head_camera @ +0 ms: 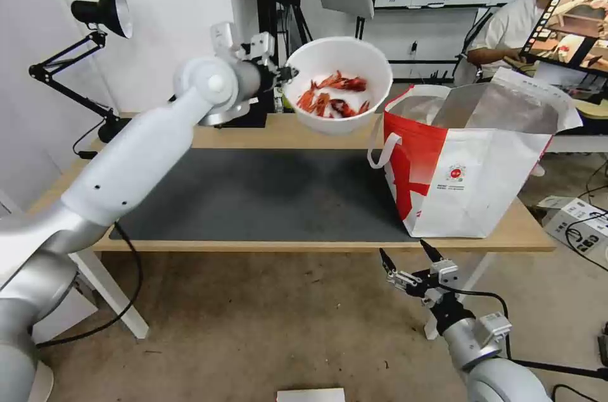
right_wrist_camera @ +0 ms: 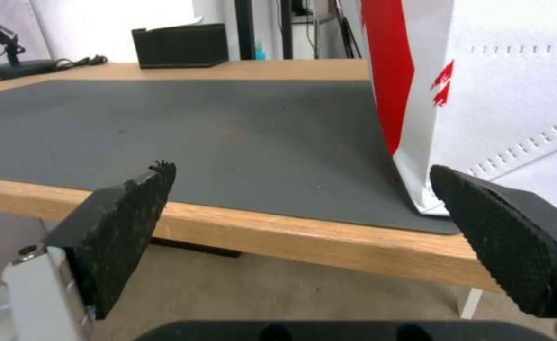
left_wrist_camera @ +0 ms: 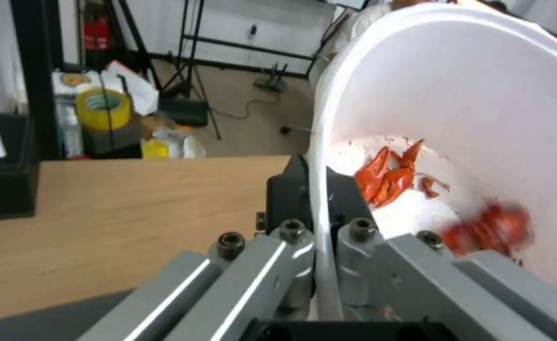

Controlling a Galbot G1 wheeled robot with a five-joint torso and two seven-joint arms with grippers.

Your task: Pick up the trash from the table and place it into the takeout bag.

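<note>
My left gripper (head_camera: pixel 286 75) is shut on the rim of the white bowl of red crayfish shells (head_camera: pixel 337 85), holding it in the air above the back of the table (head_camera: pixel 285 131), tilted toward me. In the left wrist view the bowl's rim (left_wrist_camera: pixel 321 189) runs between the fingers, with shells (left_wrist_camera: pixel 389 175) inside. The red-and-white takeout bag (head_camera: pixel 472 168) stands open on the table's right end, just right of the bowl. My right gripper (head_camera: pixel 410 254) hangs open and empty in front of the table's front edge, near the bag's front corner (right_wrist_camera: pixel 417 142).
A dark grey mat (head_camera: pixel 266 193) covers the table's middle. A black tissue box (right_wrist_camera: pixel 181 45) and a desk lamp (head_camera: pixel 101 12) stand at the back left. A person sits at a screen behind the bag. Boxes and cables lie on the floor at right.
</note>
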